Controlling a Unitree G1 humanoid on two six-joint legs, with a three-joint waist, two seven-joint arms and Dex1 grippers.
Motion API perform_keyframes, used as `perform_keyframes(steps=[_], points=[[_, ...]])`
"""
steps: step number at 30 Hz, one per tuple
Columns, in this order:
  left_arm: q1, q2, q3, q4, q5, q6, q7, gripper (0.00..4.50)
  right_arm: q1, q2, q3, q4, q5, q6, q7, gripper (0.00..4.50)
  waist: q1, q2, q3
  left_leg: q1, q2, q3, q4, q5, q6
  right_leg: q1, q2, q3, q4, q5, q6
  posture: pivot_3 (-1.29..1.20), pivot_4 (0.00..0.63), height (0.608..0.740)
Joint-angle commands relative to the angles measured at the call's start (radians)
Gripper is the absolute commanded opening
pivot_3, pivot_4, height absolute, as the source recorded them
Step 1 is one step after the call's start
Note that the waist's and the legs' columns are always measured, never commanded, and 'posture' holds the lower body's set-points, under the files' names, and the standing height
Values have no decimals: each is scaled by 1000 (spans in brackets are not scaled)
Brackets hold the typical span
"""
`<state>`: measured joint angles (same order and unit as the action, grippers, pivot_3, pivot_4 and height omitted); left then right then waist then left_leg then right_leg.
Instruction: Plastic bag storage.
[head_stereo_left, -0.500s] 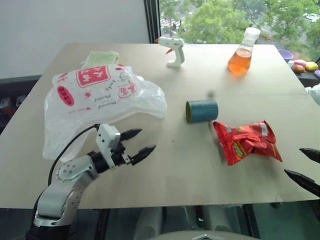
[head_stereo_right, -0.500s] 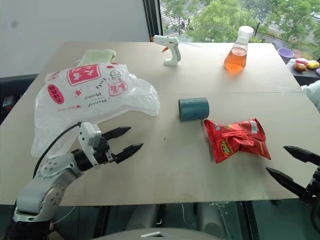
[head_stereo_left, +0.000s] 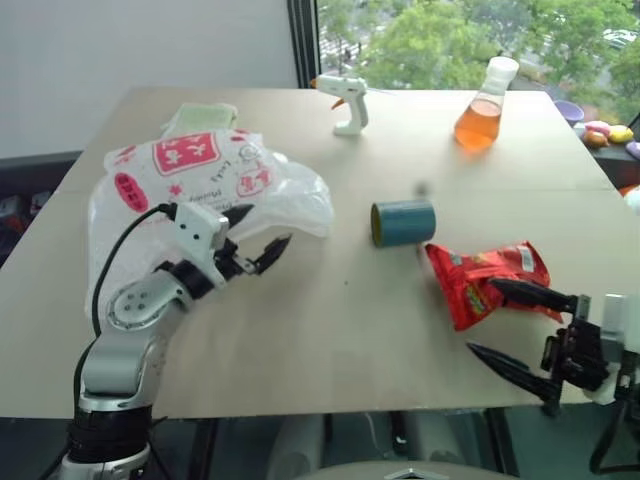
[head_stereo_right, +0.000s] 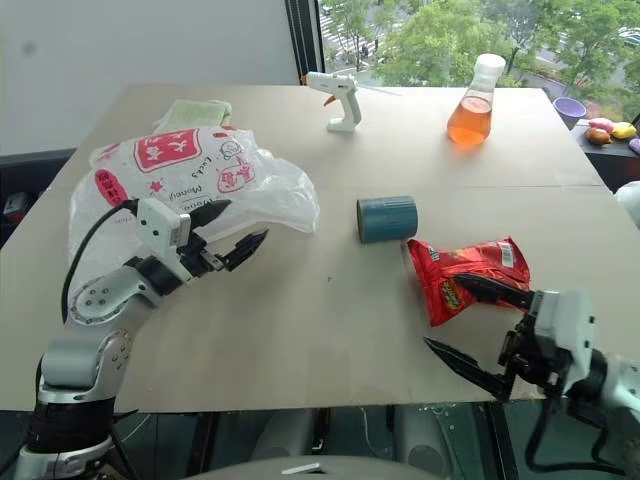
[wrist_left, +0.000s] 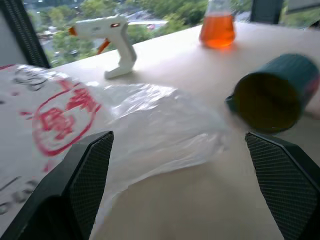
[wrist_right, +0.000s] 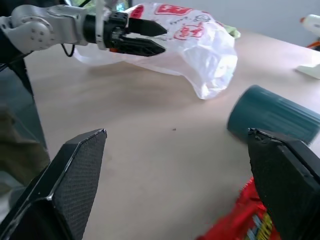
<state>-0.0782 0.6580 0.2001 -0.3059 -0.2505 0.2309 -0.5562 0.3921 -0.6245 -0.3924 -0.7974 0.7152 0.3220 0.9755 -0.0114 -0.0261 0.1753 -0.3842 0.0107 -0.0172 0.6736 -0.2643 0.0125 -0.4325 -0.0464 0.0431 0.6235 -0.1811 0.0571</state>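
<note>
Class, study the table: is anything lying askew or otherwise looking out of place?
Yes: the teal cup lies tipped on its side near the table's middle, its open mouth showing in the left wrist view. The plastic bag sprawls crumpled, not yet stored.

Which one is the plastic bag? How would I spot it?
Look at the table's left side, in front of the pale green cloth. The plastic bag is the big, crinkly, see-through white heap with red-pink labels, far larger than the red snack packet.

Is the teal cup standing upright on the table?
No, the teal cup lies on its side, beside the red snack packet.
</note>
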Motion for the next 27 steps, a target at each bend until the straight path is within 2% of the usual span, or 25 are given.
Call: perform_keyframes(steps=[1, 5, 11, 18, 27], points=[[28, 42, 41, 0, 105, -103, 24, 4406, -4, -8, 11, -51, 4, -30, -14, 4500, 1, 0, 0, 0, 0, 0, 0, 0, 0, 0, 0, 0, 0, 0, 0, 0, 150, 739], [17, 98, 49, 100, 255, -179, 95, 4406, -2, -8, 31, -63, -11, -45, -28, 4500, 1, 0, 0, 1, 0, 0, -1, 0, 0, 0, 0, 0, 0, 0, 0, 0, 150, 739], [-80, 184, -52, 257, 440, -226, 116, 4406, -26, -14, 54, -86, -14, -44, -70, 4500, 3, 0, 0, 1, 0, 0, -1, 0, 0, 0, -1, -1, 1, 0, 0, 0, 150, 739], [-202, 177, -115, 408, 472, -288, 99, 4406, -67, 19, 66, -120, 33, -53, -143, 4500, 0, -1, 0, 1, 0, 1, -2, 0, 0, 0, -1, -1, 0, 0, 0, 0, 150, 739], [-232, 175, -156, 476, 477, -328, 72, 4406, -157, 18, 108, -140, 98, -27, -223, 4500, 0, -1, 0, 1, 0, 1, -2, 0, 0, 0, -1, 0, 0, 0, 0, 0, 150, 739]])
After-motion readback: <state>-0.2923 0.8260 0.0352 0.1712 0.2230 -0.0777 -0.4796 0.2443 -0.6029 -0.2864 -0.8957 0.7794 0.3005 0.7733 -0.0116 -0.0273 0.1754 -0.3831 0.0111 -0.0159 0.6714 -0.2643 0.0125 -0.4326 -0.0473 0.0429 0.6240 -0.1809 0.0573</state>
